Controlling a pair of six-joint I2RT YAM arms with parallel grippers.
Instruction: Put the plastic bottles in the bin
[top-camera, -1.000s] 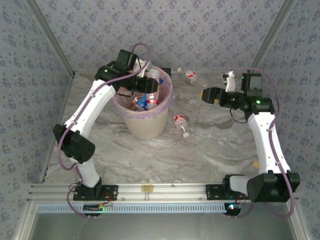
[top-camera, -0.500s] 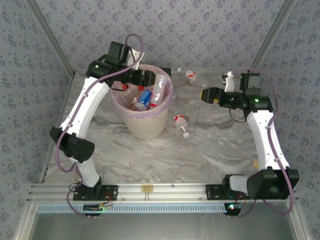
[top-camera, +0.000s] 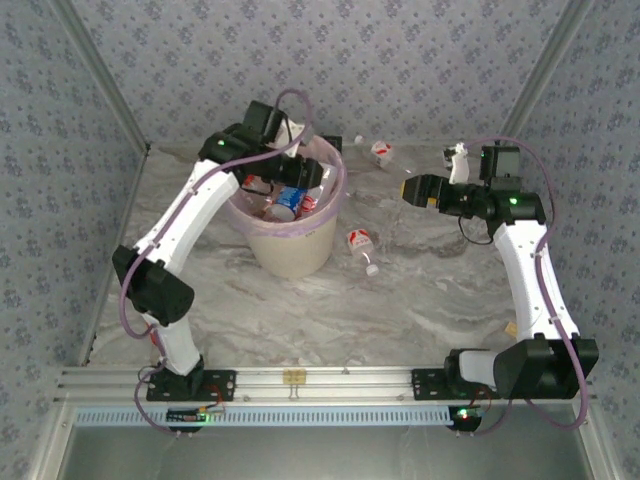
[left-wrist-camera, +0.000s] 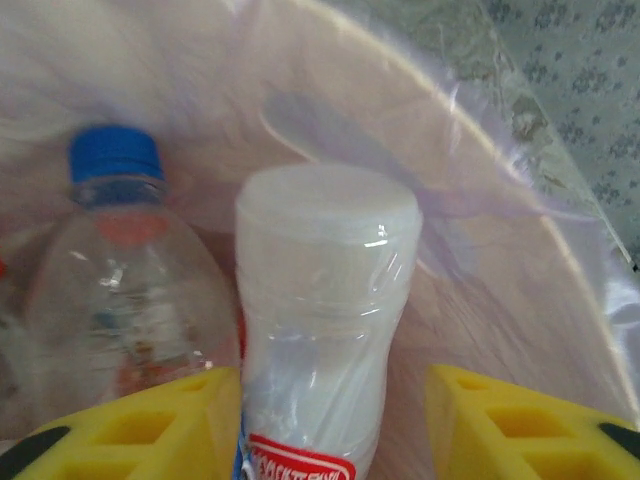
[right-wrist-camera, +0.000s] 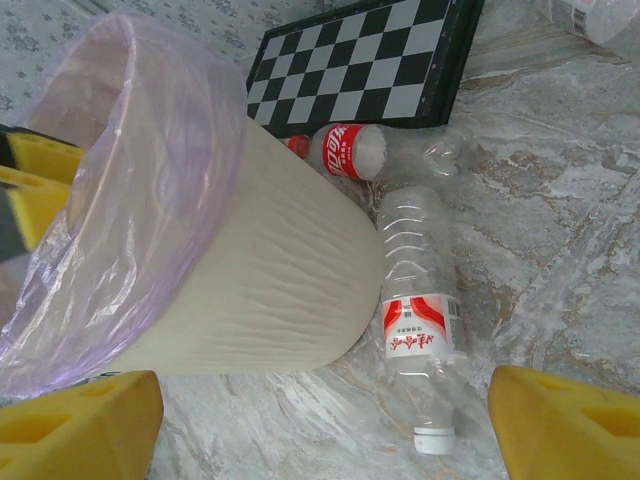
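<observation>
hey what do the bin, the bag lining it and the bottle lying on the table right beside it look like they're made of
Bin: probably matte cream plastic, going by its dull wall with faint vertical ribbing; the look leaves it open.
Bag: thin translucent pink plastic film, wrinkled and slightly shiny.
Bottle: clear thin plastic, glossy, with moulded ridges, a red-and-white label and a white cap.

Light was bright, soft and even, with faint shadows. Just ahead of the left gripper (left-wrist-camera: 330, 425), the milky white bottle (left-wrist-camera: 325, 290) looked sharp and normally exposed.
</observation>
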